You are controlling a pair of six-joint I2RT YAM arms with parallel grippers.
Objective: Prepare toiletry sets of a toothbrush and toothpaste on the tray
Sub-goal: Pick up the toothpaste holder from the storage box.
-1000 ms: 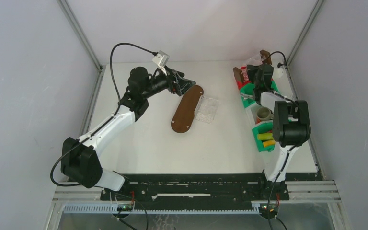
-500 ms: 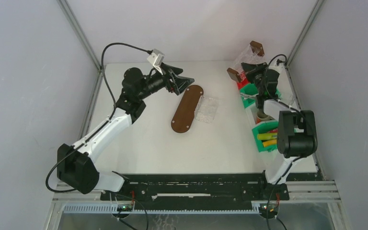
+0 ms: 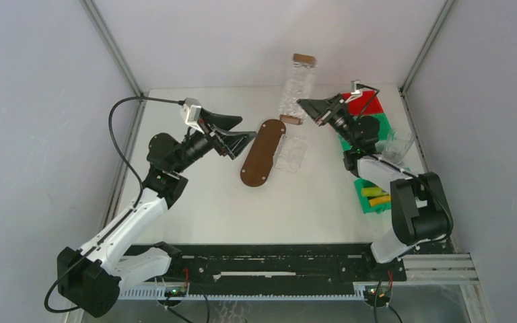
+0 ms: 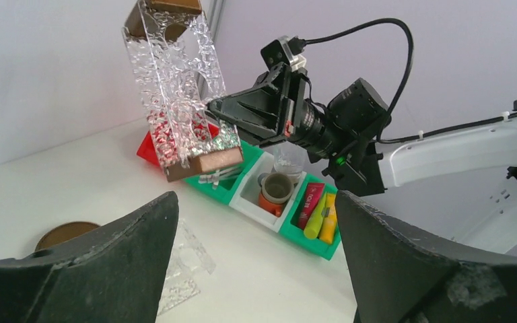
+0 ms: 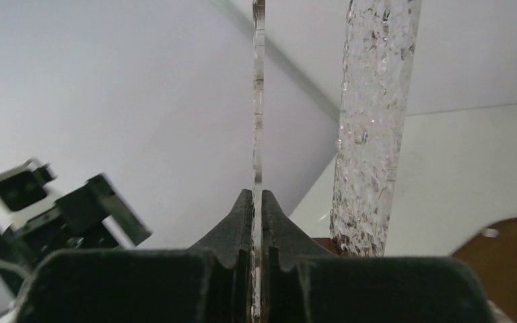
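Observation:
My right gripper [image 3: 304, 105] is shut on one thin wall of a clear textured box [image 3: 296, 84] with brown ends and holds it upright in the air above the table's back middle. The wrist view shows the wall clamped between the jaws [image 5: 257, 202] and the other wall [image 5: 373, 121] beside them. My left gripper [image 3: 241, 133] is open and empty, left of a brown oval tray [image 3: 264, 153]; its wrist view [image 4: 254, 202] faces the box [image 4: 175, 87]. A pink-red toothpaste tube [image 4: 309, 204], a lime green one [image 4: 316, 217] and an orange one [image 4: 329, 219] lie in a green bin [image 3: 375, 195]. I cannot make out a toothbrush.
A row of bins runs along the right side: a red one [image 3: 360, 104], a green one with pale items [image 4: 215, 178], and a white one holding an orange-grey cup [image 4: 276, 190]. A clear cup [image 3: 397, 142] stands beside them. A flat clear textured piece [image 3: 291, 155] lies right of the oval tray.
My right gripper has lifted the clear box from the back right bins and swung it left and up over the table's back middle. My left arm has drawn back toward the left.

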